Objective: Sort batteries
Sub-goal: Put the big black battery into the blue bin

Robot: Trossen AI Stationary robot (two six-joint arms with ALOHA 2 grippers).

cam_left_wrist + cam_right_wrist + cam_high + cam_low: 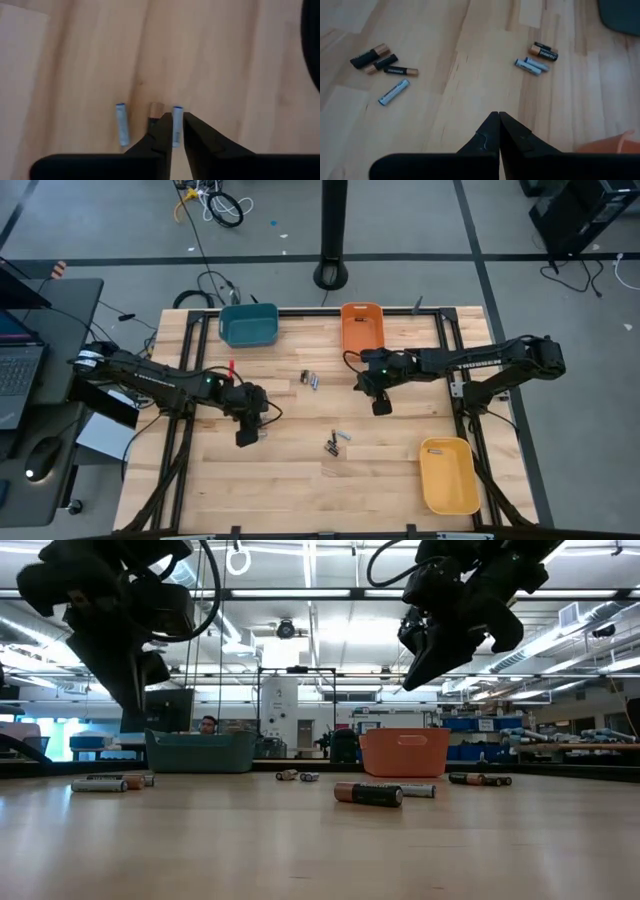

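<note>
Several small batteries lie on their sides on the wooden table: a cluster [310, 378] mid-table, another cluster [337, 442] nearer, and more in the low view [368, 793] [100, 784]. My left gripper [177, 116] [247, 436] hovers above three of them, its fingers a narrow gap apart. A silvery-blue battery [177, 111] on the table shows through that gap, with a second one [121, 124] and a copper-ended one [156, 108] beside it. My right gripper [499, 116] [381, 405] is shut and raised above the table, in front of the orange bin [362, 326]. Two battery groups [385, 67] [537, 56] lie beyond it.
A teal bin [249, 323] and the orange bin stand at the table's far edge, and a yellow bin [448, 473] sits at the near right corner. Bare wood stretches between the battery clusters. A laptop and a mouse rest on a side desk [30, 370] to the left.
</note>
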